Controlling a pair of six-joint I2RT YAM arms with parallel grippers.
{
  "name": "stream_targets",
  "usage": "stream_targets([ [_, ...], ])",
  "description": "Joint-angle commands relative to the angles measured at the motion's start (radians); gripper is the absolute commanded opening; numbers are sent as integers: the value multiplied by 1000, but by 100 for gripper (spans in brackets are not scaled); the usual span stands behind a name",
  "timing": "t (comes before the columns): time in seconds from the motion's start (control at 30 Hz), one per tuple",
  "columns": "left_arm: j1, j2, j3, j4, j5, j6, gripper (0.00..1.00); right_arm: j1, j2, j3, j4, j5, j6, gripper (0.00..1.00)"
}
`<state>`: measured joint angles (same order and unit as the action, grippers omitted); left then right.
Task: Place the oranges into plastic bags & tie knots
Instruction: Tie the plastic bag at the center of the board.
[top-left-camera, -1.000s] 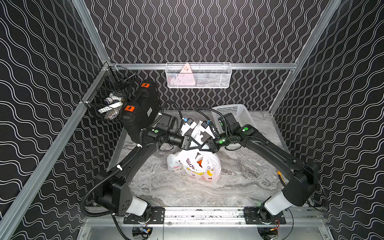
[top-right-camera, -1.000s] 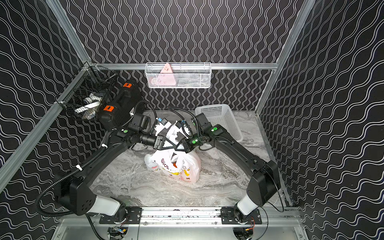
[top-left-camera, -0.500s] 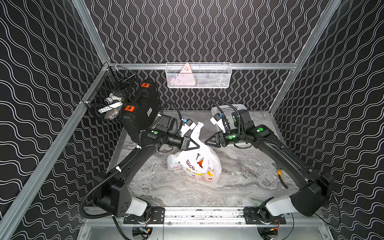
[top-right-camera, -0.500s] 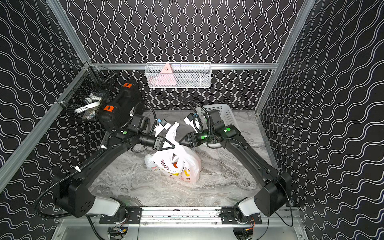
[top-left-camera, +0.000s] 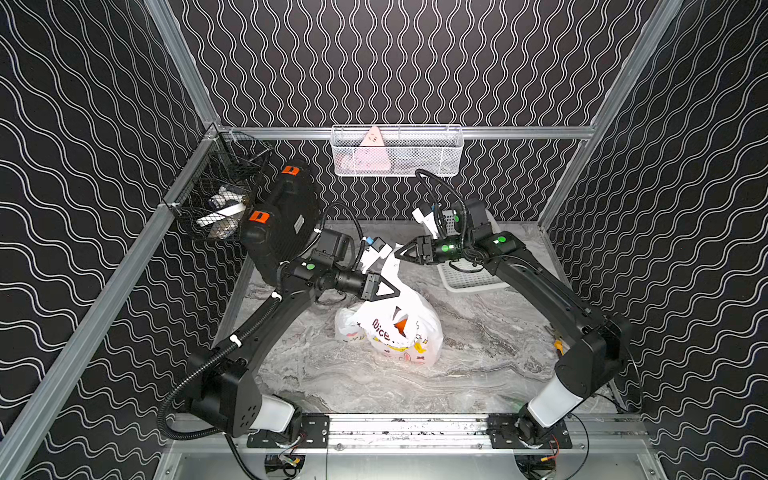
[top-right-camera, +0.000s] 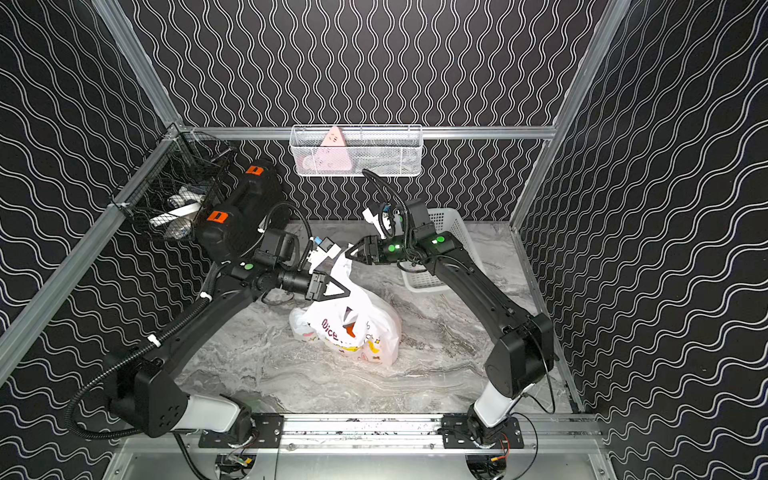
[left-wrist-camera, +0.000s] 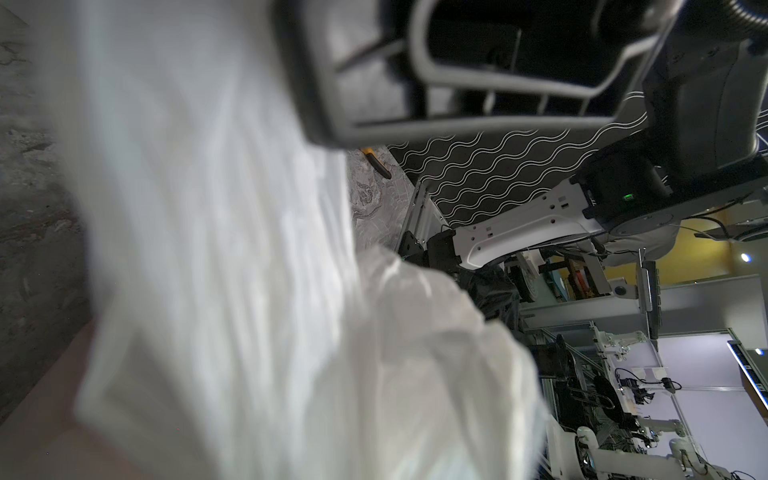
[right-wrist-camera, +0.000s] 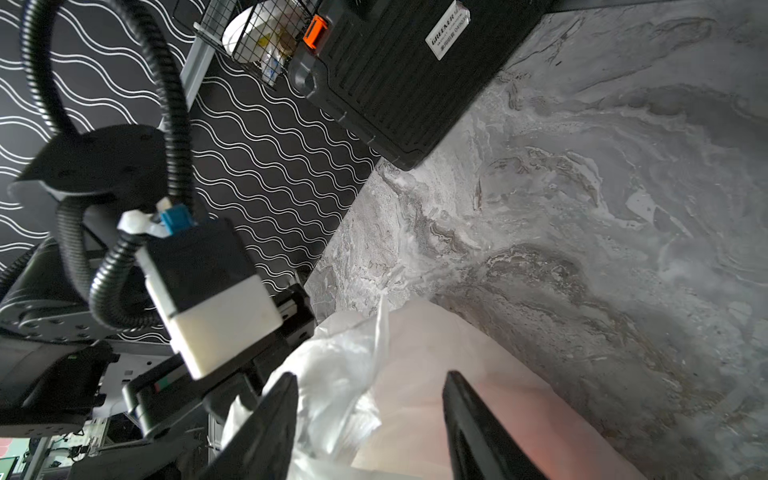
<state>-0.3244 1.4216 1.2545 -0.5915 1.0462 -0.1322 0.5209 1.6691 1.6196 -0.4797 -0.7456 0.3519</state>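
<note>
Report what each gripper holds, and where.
Left gripper pinches the plastic bag by its gathered handle strip; right gripper is open, holding nothing.

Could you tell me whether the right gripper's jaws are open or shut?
Open: the right gripper shows its jaws apart in its wrist view, thin white plastic bag unclamped between.

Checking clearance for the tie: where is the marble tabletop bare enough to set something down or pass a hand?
Bare tabletop: the wide strip between the bag and the front rail, and the patch between bag, right arm and white basket. Crowded: the rear middle, where left hand and right hand meet over the bag beside the black case.
</note>
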Motion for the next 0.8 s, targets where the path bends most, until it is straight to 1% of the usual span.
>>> stream_targets([
  [0.0,1,-6,-3,13,25,7,1,1,-11,-11,48,3,30,50],
  [0.07,1,-6,-3,14,26,8,1,1,-18,-22,62,3,43,40],
  [0.1,1,-6,-3,16,26,7,1,1,-18,-22,70,0,49,37],
  [0.13,2,-7,-3,16,29,9,1,1,-16,-24,76,-4,54,40],
  [0.2,1,-6,-4,15,29,9,1,1,-12,-22,91,-13,63,57],
  [0.23,1,-7,-6,13,28,13,1,1,-10,-22,100,-17,67,61],
  [0.3,1,-9,-10,12,28,15,1,3,-5,-22,118,-22,77,62],
  [0.4,1,-14,-17,16,31,12,1,5,11,-12,129,-30,85,61],
  [0.47,1,-18,-18,18,28,11,1,9,20,-5,126,-33,85,56],
  [0.57,1,-18,-14,13,30,14,1,10,27,-6,124,-36,82,42],
  [0.63,1,-14,-12,15,28,14,1,10,22,-11,115,-29,82,29],
  [0.67,2,-14,-11,20,29,11,2,10,17,-13,106,-22,80,24],
  [0.73,1,-10,-12,33,29,2,5,9,-3,-9,68,6,65,11],
  [0.77,1,-7,-10,36,31,0,6,9,-12,-8,50,27,60,8],
])
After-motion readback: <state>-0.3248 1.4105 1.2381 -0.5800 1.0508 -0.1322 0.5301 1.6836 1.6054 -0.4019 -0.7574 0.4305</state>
